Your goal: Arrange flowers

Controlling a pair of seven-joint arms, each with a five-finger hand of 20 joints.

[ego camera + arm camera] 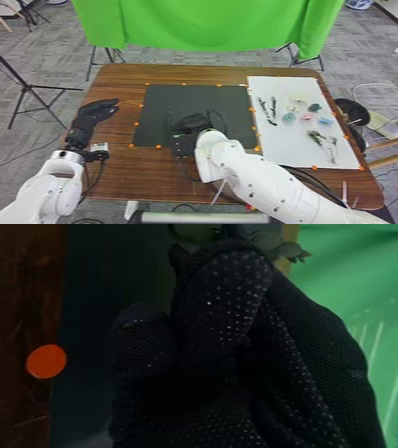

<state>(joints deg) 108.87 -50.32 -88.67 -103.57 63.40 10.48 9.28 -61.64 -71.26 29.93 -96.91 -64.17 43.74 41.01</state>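
Observation:
My right hand (189,122) is over the black mat (164,95). In the right wrist view, the right hand (231,319) has its gloved fingers curled together, with green leaves (289,250) of a leafy stem just past the fingertips; the gripped part is hidden by the glove. On the white board (266,85) lie a pink flower (306,116), a blue flower (326,121), a dark green bloom (314,107), dark twigs (269,112) and leafy stems (318,137). My left hand (93,111) stays open above the table's left side.
Orange dots (46,361) mark the edges of the mat and board on the brown table (120,80). A green cloth (204,25) hangs behind the table. A dark bin (353,111) stands off the right edge, and a black tripod (31,87) off the left.

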